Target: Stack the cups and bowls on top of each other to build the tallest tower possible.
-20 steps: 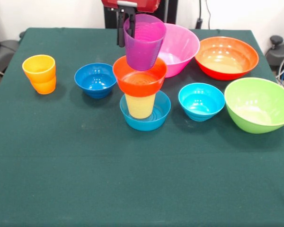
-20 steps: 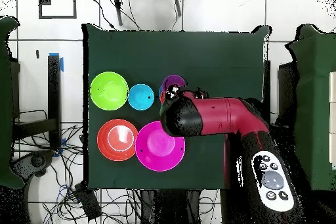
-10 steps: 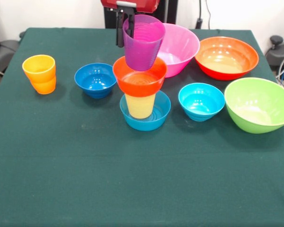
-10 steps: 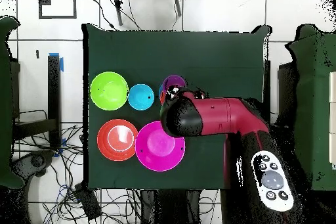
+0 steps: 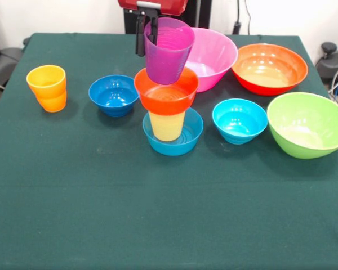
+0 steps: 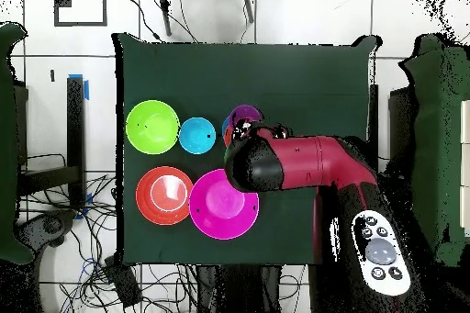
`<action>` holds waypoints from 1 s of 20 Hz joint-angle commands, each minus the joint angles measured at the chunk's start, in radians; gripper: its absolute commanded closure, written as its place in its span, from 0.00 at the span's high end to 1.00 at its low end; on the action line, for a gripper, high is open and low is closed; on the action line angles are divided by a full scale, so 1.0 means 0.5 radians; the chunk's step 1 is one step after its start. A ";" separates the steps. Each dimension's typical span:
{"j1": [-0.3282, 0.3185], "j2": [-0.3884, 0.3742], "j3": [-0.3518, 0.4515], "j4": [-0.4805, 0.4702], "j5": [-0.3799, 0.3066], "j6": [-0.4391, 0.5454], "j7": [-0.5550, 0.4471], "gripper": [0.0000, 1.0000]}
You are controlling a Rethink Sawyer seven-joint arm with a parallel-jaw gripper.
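Note:
The tower stands mid-table in the front view: a mid-blue small bowl (image 5: 174, 143) holds the upright yellow cup (image 5: 167, 126), and an orange-red small bowl (image 5: 167, 98) sits on that cup. My gripper (image 5: 148, 34) is shut on the rim of the purple cup (image 5: 169, 50), one finger outside and one inside. It holds the cup upright and slightly tilted, with the base at the orange-red bowl's mouth; I cannot tell if they touch. The purple cup (image 6: 244, 115) also peeks out beside the arm (image 6: 303, 167) in the overhead view.
An orange cup (image 5: 47, 88) and a dark blue small bowl (image 5: 114, 94) stand left of the tower. A cyan small bowl (image 5: 239, 120) and a lime green bowl (image 5: 307, 125) stand to its right. A pink bowl (image 5: 214, 53) and a large orange-red bowl (image 5: 269, 67) stand behind.
The gripper and the purple cup have shifted slightly to the left in the front view. Nothing else has moved.

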 commanded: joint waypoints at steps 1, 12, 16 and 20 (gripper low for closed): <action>-0.021 0.050 0.120 -0.074 -0.121 0.027 -0.195 0.00; -0.014 0.074 0.127 -0.093 -0.104 0.053 -0.180 0.00; 0.009 0.116 0.103 -0.094 -0.130 0.010 -0.144 0.00; 0.041 0.145 0.078 -0.105 -0.145 -0.020 -0.105 0.00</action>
